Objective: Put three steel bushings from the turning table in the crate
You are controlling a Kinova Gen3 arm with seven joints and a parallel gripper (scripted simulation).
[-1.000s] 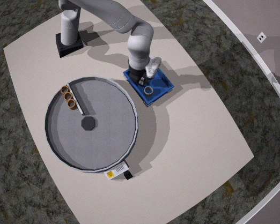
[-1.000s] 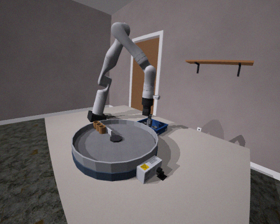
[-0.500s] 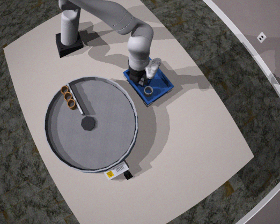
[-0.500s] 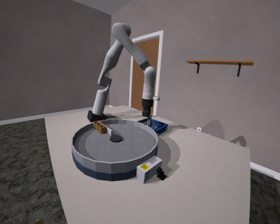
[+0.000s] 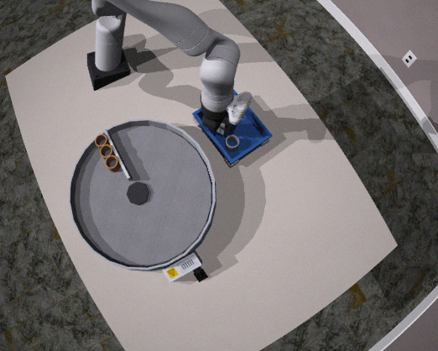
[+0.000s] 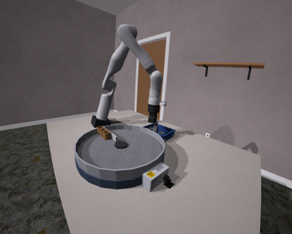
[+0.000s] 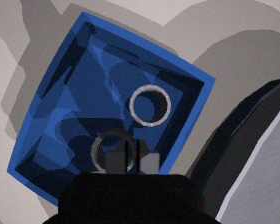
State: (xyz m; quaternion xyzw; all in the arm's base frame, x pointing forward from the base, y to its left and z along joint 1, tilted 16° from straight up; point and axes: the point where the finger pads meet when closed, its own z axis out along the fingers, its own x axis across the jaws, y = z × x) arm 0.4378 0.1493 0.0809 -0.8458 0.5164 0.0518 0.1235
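Now, seen from above, three copper-coloured bushings (image 5: 106, 157) (image 6: 103, 137) sit by the bench's (image 5: 300, 210) (image 6: 214, 168) (image 7: 181, 12) left edge, lined up along a pale bar (image 5: 119, 155) (image 6: 113, 136) on the turning table (image 5: 214, 189) (image 6: 119, 168) (image 7: 253, 164); they should stay there, and a wrong pick would come only from miscounting. Towards the bench's long right edge, the end effector (image 5: 222, 128) (image 6: 155, 130) (image 7: 132, 150) is pinching the wall of one steel bushing (image 7: 96, 147) over the blue crate (image 5: 251, 152) (image 6: 169, 135) (image 7: 188, 124), one finger inside the ring. That thin grip could let it tilt, or a finger could snag its bore on lifting away. Beside it a second steel bushing (image 5: 232, 149) (image 7: 150, 87) lies in the crate, so a careless release might land ring on ring. Whether a third is hidden under the fingers, I cannot tell. The bench is pale and matte, crossed by soft shadows, above a dark mottled floor (image 5: 19, 201) (image 6: 27, 173). Beyond it, left to right in the exterior view, come plain mauve walls, a brown door (image 6: 150, 73) in white trim, a wall outlet (image 5: 409, 58) (image 6: 207, 135) and a wooden shelf (image 6: 228, 65).
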